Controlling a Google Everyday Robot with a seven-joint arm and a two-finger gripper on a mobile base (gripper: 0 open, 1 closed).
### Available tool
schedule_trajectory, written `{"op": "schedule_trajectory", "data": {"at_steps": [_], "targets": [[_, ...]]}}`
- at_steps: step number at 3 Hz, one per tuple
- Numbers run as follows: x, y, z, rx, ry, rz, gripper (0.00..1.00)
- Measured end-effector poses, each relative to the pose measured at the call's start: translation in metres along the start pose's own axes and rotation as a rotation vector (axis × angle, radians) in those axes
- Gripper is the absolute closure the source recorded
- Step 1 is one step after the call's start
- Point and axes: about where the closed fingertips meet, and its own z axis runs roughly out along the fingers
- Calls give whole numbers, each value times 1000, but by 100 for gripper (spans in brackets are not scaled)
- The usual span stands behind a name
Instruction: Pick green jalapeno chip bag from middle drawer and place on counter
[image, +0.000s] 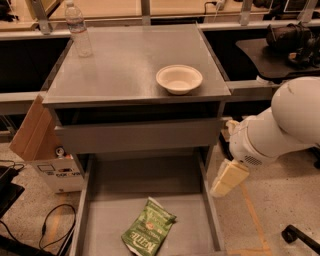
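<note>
Single camera view, looking down on the cabinet from the front. Got the gripper (229, 178) low at right of frame, cream-coloured, hanging tilted off the bulky white arm (280, 125), pointing down and left. Sits outside the middle drawer (105, 220), just beside its right wall, over the speckled floor. Fully open; nothing seen in its grasp. Green jalapeno chip bag (148, 228) down and left of the gripper, flat on the drawer bottom, crinkled, white "Kettle" lettering up, lying on a diagonal near the front edge of frame. Apart from the gripper, with the drawer's right wall between the two. Drawer pulled fully out, its bare grey bottom to the gripper's left and lower left. Closed grey drawer front panel (137, 136) up and left of the gripper, right under the counter (130, 65). Counter above and left of the gripper. White bowl (179, 79) on it near the front right corner, upright, above and slightly left of the gripper. Clear water bottle (78, 29) upright at the counter's back left corner, far up-left, well apart. Cardboard box (32, 131) leaning by the cabinet's left side, far left of the gripper. Black cable (50, 225) on the floor far left and lower. Dark side table (270, 50) above, a bit to the right, behind the arm.
</note>
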Motion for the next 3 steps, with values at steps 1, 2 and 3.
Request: {"op": "schedule_trajectory", "data": {"at_steps": [1, 2, 3], "targets": [[-13, 4, 36, 2, 1, -13, 0], [-32, 25, 120, -29, 10, -49, 0], [-38, 60, 233, -74, 30, -98, 0]]}}
